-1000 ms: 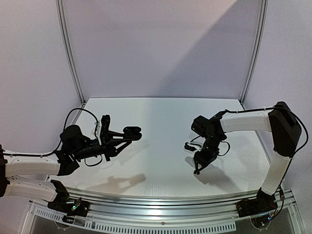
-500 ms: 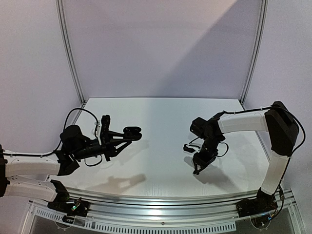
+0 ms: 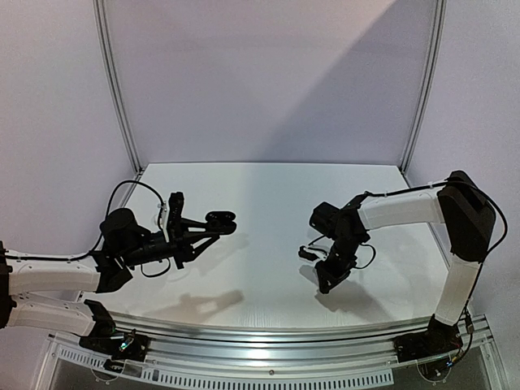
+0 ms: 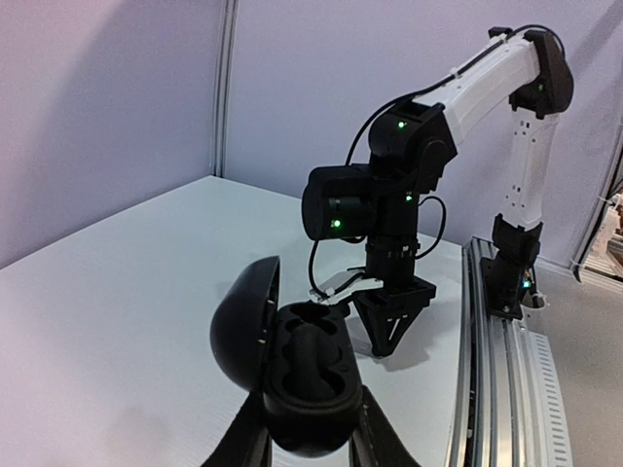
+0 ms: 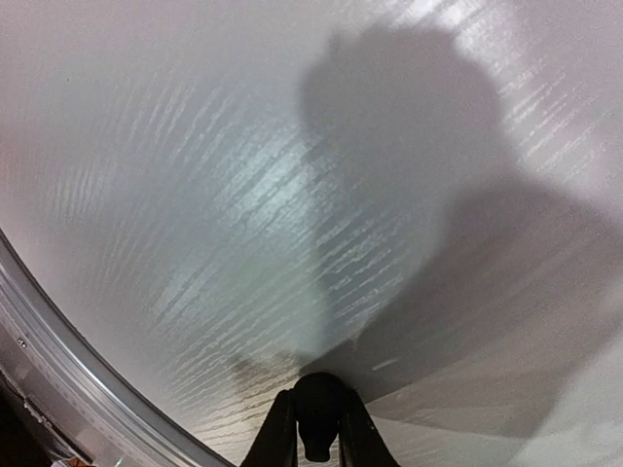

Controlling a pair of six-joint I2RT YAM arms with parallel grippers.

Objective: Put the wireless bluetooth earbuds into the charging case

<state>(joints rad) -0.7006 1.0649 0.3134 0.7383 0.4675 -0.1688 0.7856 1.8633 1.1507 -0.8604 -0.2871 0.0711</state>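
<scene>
On the left, my left gripper (image 4: 310, 438) is closed tight on the charging case (image 4: 307, 375), a finger on either flank of its lower half. It holds the case up off the counter (image 3: 268, 195). The lid (image 4: 243, 321) stands swung open to the left, and the mouth faces up toward my left wrist camera. Inside I make out two hollows. Both look empty, though they're dark enough that I wouldn't swear to it.

On the right, my right gripper (image 5: 316, 433) points down just above the counter, nearly closed, with a small dark earbud (image 5: 315, 413) nipped between the very tips. From here I can't tell which way its stem lies.

That's my main worry. If the stem is turned wrong, the earbud will jam on the rim of its hollow rather than seat. The hold on it is only a fingertip pinch on something rounded, so any sideways nudge against the case or the open lid could twist it or pop it out. The case is also gripped only by its sides, so a firm push could pivot it in the left gripper.

Count: one case, one lid, two hollows, one earbud in view, two grippers.
</scene>
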